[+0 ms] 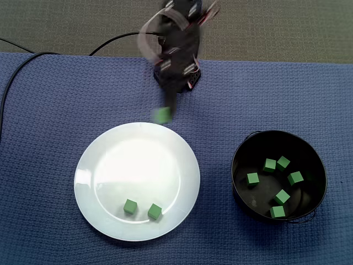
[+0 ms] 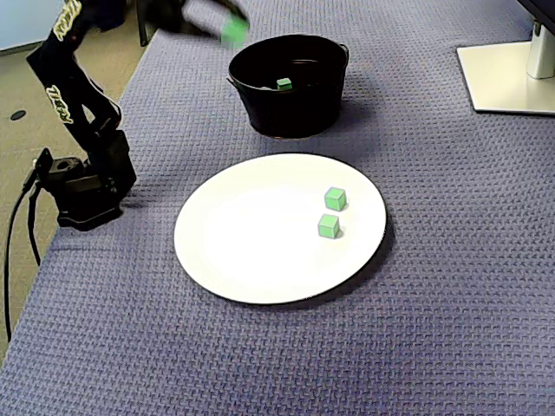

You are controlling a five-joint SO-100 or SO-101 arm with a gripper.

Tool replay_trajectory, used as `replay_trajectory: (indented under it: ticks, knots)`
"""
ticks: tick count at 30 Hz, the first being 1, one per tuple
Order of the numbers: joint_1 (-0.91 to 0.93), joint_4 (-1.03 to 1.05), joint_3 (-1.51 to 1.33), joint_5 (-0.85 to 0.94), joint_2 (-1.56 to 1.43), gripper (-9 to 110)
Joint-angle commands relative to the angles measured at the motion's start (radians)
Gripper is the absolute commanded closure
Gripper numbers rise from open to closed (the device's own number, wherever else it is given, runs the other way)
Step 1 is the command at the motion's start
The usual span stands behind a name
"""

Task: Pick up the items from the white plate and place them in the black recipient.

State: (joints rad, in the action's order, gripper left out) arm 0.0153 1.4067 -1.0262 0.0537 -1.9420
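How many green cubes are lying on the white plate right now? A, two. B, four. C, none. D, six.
A: in both fixed views just two green cubes lie on the white plate, side by side near one edge; a third cube is up in the hand, off the plate.

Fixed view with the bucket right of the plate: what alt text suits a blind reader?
A blurred robot gripper holds a green cube over a blue mat, by the top edge of a white plate with two more cubes. To the right, a black bucket contains six cubes.
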Motion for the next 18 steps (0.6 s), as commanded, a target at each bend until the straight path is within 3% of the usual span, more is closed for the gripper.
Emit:
replay_trajectory:
  ticks: [1,6,14,15,17,18]
  knots:
    - [-0.377,-0.081,-0.002,-0.144,0.012,102]
    - [-0.592,-0.121,0.057,-0.135,0.4,102]
    - [-0.632,-0.123,0.325,-0.041,1.043,102]
    - [-0.641,-0.101,0.347,-0.015,1.077,96]
    - [-0.66,-0.048,0.364,0.054,1.095,61]
    - [-0.664,-0.011,0.37,0.087,1.085,53]
